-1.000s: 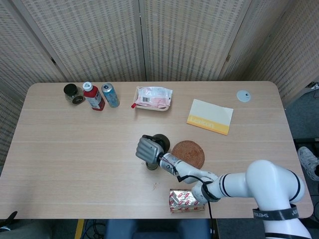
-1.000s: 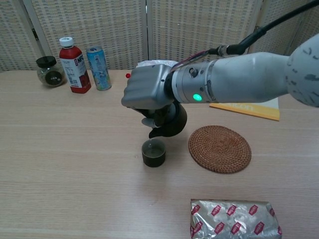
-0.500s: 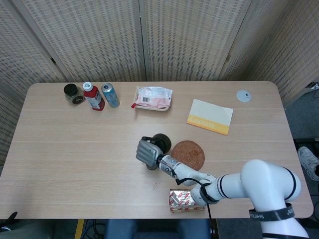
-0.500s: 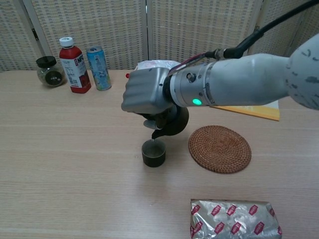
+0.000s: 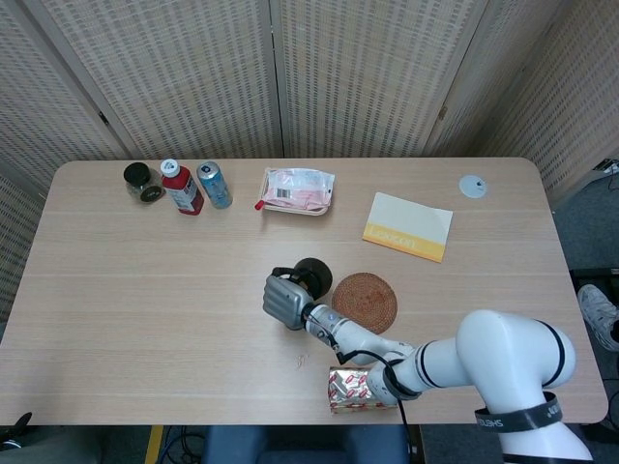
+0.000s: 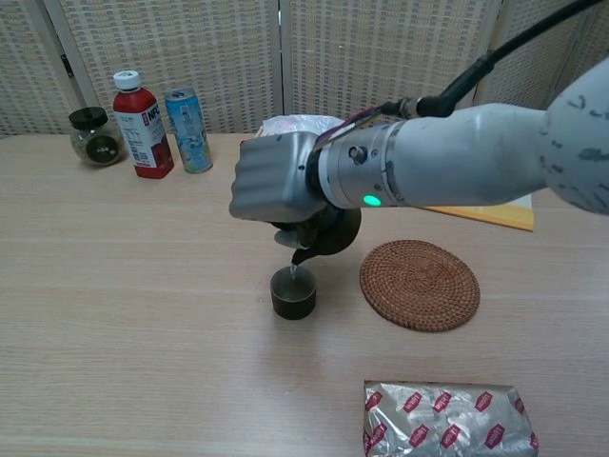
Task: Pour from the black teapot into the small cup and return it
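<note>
**Teapot tipped over the cup at frame centre**

Black teapot [image 6: 328,231] hangs just right of centre in the chest view, tilted with its spout directly above the small cup [image 6: 293,292], which stands on the table [image 6: 143,314]. That view shows the spout and cup clearly; from the head view the right hand [image 5: 283,299] covers the cup, and only the teapot's round top [image 5: 312,275] shows beside it. The right hand [image 6: 274,182] is closed in a fist around the teapot's handle, knuckles leftward, forearm reaching in from the right. A woven coaster [image 6: 420,284] lies just right. No left hand appears.
</note>
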`<state>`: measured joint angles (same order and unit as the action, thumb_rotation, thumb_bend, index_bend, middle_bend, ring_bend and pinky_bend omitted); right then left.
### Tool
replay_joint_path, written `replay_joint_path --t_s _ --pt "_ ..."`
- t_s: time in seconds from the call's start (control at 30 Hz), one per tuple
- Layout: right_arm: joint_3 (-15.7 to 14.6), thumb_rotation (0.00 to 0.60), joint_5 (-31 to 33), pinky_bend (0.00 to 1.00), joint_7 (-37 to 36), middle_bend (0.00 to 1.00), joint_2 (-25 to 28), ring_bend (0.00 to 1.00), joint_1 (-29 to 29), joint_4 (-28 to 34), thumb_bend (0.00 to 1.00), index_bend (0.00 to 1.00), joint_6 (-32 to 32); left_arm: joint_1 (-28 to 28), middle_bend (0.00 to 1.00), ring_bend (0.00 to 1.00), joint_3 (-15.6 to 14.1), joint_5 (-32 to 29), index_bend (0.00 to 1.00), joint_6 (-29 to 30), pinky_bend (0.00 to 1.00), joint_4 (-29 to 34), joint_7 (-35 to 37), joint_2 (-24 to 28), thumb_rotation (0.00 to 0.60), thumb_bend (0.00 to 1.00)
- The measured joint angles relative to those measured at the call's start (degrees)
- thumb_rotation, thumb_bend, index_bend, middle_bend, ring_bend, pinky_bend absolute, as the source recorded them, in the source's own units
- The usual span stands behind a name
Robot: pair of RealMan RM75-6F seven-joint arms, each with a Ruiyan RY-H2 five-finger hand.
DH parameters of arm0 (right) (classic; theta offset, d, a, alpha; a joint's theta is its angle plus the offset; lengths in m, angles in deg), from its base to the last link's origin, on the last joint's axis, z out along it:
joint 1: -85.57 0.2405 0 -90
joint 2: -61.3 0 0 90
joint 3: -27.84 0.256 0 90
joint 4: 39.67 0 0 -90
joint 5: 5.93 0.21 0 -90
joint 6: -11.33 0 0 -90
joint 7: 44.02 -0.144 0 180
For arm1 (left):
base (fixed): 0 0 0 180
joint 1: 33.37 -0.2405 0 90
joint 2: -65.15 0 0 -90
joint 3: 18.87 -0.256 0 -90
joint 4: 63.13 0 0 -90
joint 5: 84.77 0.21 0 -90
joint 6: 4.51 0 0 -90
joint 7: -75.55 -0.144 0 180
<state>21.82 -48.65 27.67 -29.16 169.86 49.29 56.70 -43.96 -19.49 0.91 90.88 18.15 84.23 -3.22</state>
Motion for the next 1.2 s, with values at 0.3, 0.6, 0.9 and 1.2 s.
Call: replay_joint_path --t_s 0.3,0.6,0.9,1.2 --pt "-1.14 0.393 1.74 0.59 1.75 1.0 -0.22 0.94 1.47 0.69 0.61 1.0 1.03 -0.22 0.0 0.0 0.07 -0.03 0.03 0.09 0.0 -0.2 0.16 -0.01 0.6 0.14" --pt "-1.93 0.392 2.4 0.59 2.5 1.0 -0.59 0.95 2.48 1.09 0.61 1.0 1.64 -0.37 0.0 0.0 0.09 0.03 0.03 0.1 0.0 -0.26 0.2 0.09 0.6 0.14" --pt "-2.58 0.392 2.78 0.59 2.92 1.0 -0.93 0.95 2.99 1.21 0.61 1.0 2.3 -0.64 0.0 0.0 0.09 -0.02 0.03 0.25 0.0 -0.16 0.27 0.28 0.6 0.14" --pt "-2.55 0.393 3.2 0.59 2.21 1.0 -0.77 0.95 2.99 1.95 0.61 1.0 3.12 -0.82 0.0 0.0 0.11 0.13 0.03 0.47 0.0 -0.19 0.41 0.37 0.6 0.14"
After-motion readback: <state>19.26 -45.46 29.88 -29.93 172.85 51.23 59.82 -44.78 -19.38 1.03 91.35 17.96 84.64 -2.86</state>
